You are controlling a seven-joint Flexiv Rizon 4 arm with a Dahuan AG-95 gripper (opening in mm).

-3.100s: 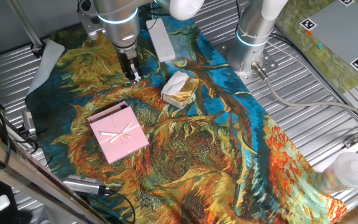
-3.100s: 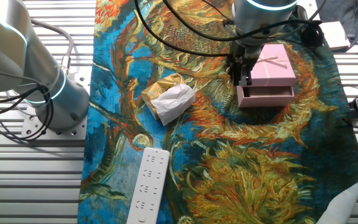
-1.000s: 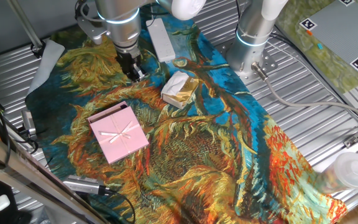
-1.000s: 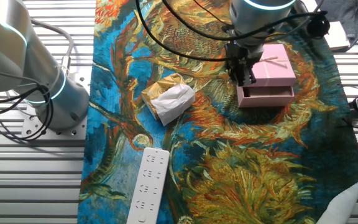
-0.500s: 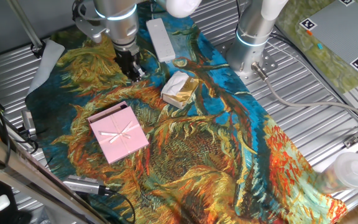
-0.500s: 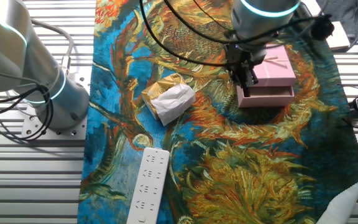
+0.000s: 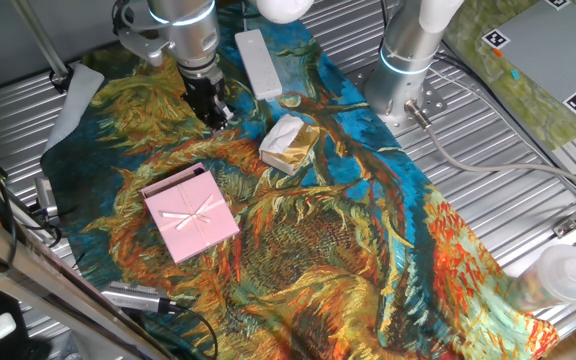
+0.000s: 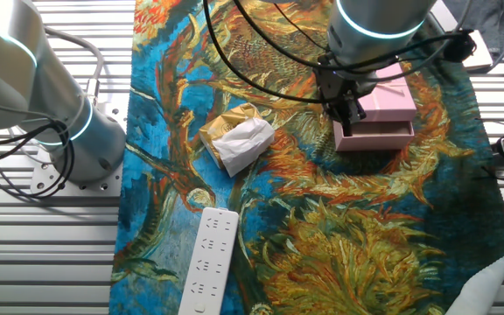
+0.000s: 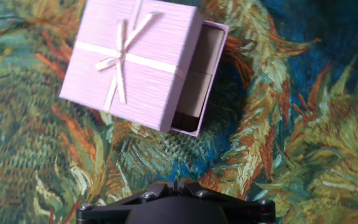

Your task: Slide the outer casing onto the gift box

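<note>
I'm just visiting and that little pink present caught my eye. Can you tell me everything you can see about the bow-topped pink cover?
The outer casing is a flat, square, pale-pink shell that looks like finely ribbed cardboard, with a thin cream ribbon crossed and tied in a bow on top. It lies flat on the painted cloth, only partly covering the gift box, whose open inside and pink rim stick out along one side. Nothing grips it; the gripper hangs beside it, apart from it.
</note>
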